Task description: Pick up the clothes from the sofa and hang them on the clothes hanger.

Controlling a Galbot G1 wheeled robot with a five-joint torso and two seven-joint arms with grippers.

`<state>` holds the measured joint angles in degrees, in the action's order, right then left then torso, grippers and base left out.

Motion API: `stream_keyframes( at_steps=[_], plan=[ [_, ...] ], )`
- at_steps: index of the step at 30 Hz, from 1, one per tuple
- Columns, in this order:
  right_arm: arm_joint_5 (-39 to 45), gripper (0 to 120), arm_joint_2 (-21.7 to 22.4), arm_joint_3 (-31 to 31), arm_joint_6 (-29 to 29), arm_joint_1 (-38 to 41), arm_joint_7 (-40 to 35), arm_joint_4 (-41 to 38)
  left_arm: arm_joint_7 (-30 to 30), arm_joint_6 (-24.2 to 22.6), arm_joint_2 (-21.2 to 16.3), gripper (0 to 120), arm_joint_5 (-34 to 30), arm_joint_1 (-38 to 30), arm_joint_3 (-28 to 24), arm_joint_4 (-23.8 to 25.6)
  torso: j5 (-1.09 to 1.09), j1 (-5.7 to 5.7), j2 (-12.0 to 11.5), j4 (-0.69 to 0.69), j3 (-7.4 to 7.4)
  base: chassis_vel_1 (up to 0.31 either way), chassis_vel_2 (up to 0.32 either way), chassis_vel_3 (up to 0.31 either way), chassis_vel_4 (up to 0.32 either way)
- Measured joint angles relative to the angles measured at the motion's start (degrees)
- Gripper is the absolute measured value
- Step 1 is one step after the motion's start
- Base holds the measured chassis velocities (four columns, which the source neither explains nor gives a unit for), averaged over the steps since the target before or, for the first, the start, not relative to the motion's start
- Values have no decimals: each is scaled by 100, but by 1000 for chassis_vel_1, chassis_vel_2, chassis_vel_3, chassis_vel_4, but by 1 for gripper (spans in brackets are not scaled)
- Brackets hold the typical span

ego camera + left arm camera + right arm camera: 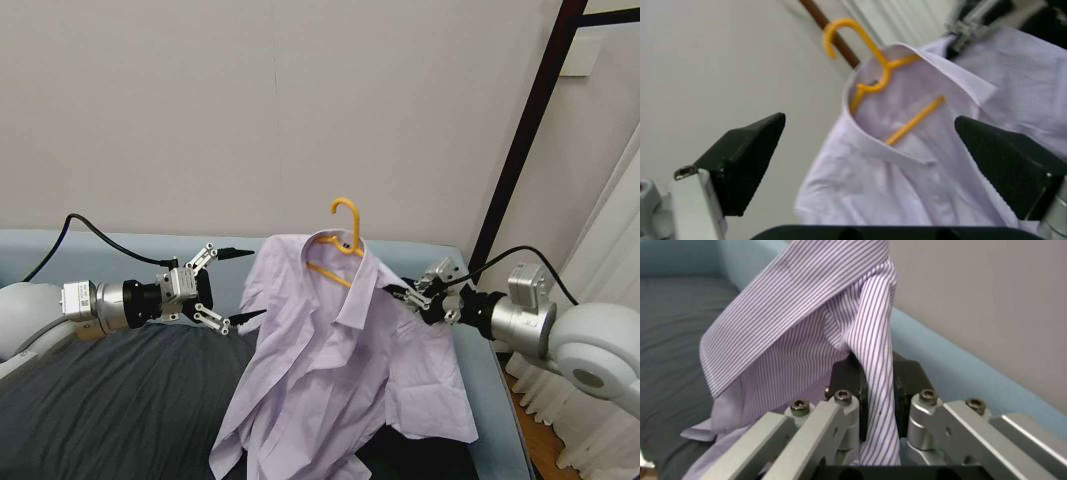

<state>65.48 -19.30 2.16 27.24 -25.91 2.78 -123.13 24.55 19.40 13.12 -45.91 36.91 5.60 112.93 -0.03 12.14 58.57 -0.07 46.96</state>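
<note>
Head view shows the limp lilac striped shirt (pixel 340 350) on a yellow plastic hanger (pixel 345 225) above the blue sofa (pixel 120 245), shoulder pinched by the right claw (pixel 400 293), left claw (pixel 250 284) spread beside; hanger likely surest hold.

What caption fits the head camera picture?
Right tool pinches a lilac shirt on a yellow hanger; open left tool hovers beside it.
</note>
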Motion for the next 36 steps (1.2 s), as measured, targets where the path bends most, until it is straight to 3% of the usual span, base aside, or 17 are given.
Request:
stream_keyframes(
  at_steps=[3, 8, 10, 12, 14, 15, 17, 21, 24, 29, 31, 36],
  plan=[
    [359, 8, 144, -197, 49, 212, -63, 187, -1547, -226, 19, 100, -347, -92, 33, 195, 0, 0, 0, -2, 0, 0, 0, 0, 0],
    [522, 8, 300, -271, 53, 373, -65, 336, -2753, -700, 177, 100, -763, 133, 244, 363, 0, 0, 1, -2, 0, 0, 0, 0, 0],
    [524, 8, 310, -293, 53, 351, -65, 346, -2895, -783, 307, 100, -762, 373, 513, 373, -3, 0, 0, -3, 0, 0, 0, 0, 0],
    [502, 8, 321, -310, 57, 287, -66, 350, -2965, -806, 699, 100, -600, 1206, 1381, 416, 4, 1, 0, -3, 0, 0, 0, 0, 0],
    [471, 8, 322, -309, 59, 261, -66, 349, -2939, -772, 1168, 100, -414, 2187, 1916, 451, -1, 1, 0, 0, 0, 0, 0, 0, 0],
    [471, 8, 322, -309, 59, 261, -66, 349, -2939, -772, 1168, 100, -414, 2187, 1916, 451, -1, 1, 0, 0, 0, 0, 0, 0, 0],
    [396, 8, 298, -283, 59, 262, -67, 351, -2865, -719, 1710, 100, -214, 2826, 2096, 472, -6, 0, 0, 3, 0, 0, 0, 0, 0],
    [305, 8, 113, -225, 108, 271, -219, 335, -2745, -612, 2622, 100, 322, 3195, 1760, 458, -3, 0, 0, 0, 0, 0, 0, 0, 0],
    [343, 8, -29, -216, 214, 308, -387, 330, -2710, -606, 2900, 100, 449, 3100, 1453, 448, -2, 0, 0, -1, 0, 0, 0, 0, 0],
    [490, 8, -182, -215, 311, 370, -557, 340, -2681, -595, 2990, 100, 441, 2649, 839, 427, 0, 0, 0, -1, 0, 0, 0, 0, 0],
    [587, 8, -316, -217, 336, 422, -682, 381, -2780, -646, 3008, 100, 389, 2107, 230, 316, 1, 0, 0, -2, 0, 0, 0, 0, 0],
    [722, 8, -427, -302, 364, 421, -788, 392, -3145, -826, 3198, 100, 94, 1258, -419, 45, -1, 1, 0, 0, 1, 0, 0, 0, 0]
  ],
)
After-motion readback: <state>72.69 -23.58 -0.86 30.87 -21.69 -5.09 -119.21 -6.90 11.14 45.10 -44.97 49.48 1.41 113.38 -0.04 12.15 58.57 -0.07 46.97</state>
